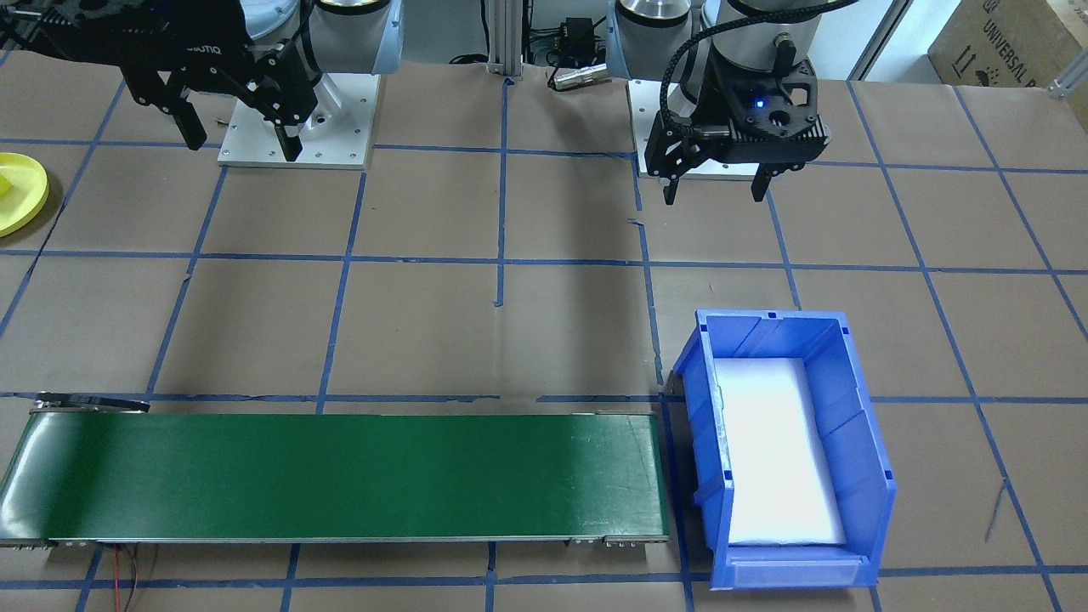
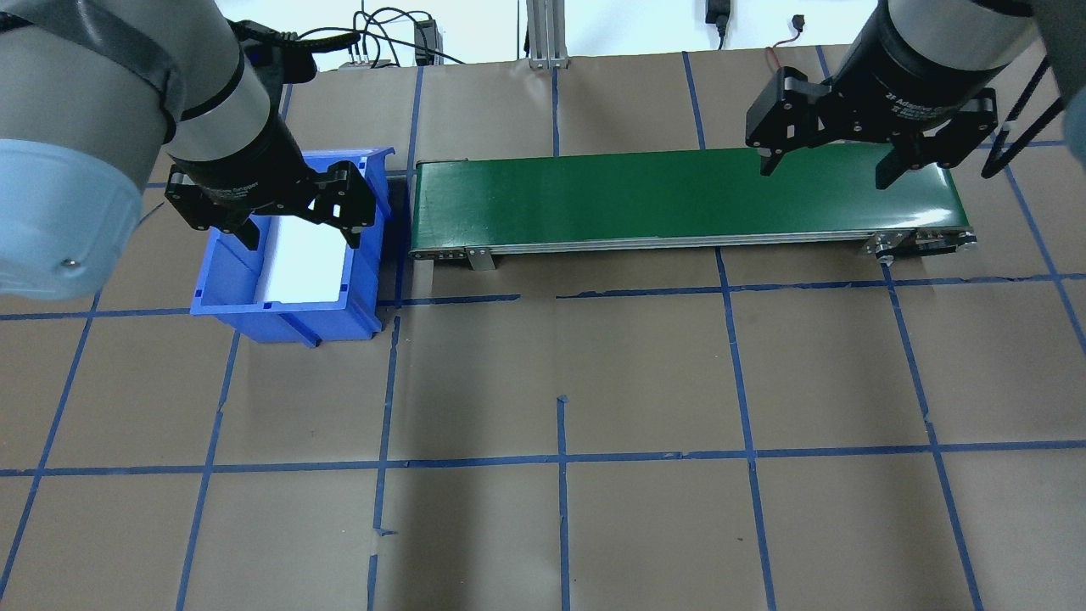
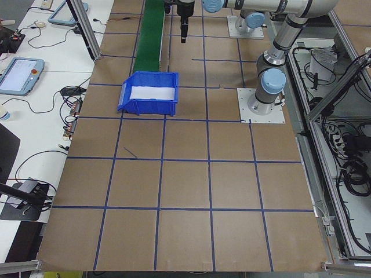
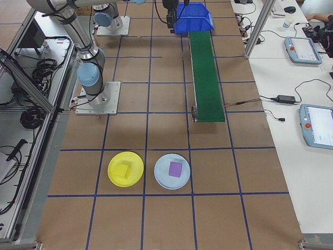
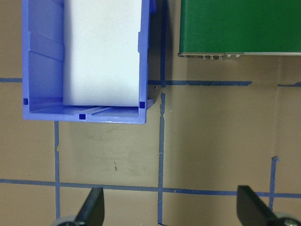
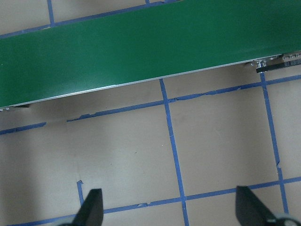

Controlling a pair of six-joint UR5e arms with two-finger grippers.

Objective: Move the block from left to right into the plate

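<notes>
Both arms hang above the table with nothing in hand: the left gripper (image 2: 297, 222) hovers over the near side of the blue bin (image 2: 222, 284), fingers spread wide, and the right gripper (image 2: 827, 168) hovers at the right end of the green conveyor belt (image 2: 662, 197), jaws equally wide apart and empty. The belt surface is bare along its whole length, and the bin shows only a white liner (image 1: 778, 450) inside; no block is visible in it. The yellow plate (image 4: 125, 169) sits far off to the robot's right, well apart from the belt's end, and it already carries a yellow block (image 4: 123, 171) near its middle. Just beside it lies a pale blue plate (image 4: 172, 171) holding a purple block (image 4: 175, 169). By the look of things, the transfer may be finished or between rounds, since no loose block waits on the left. The main hazards from here are of mistaken target: two plates sit side by side, so a block carried over could land in the pale blue one. A block dropped on the yellow plate could also strike the one already there and bounce over the low rim. Yellow on yellow is hard to tell apart, so a pick there could miss.
</notes>
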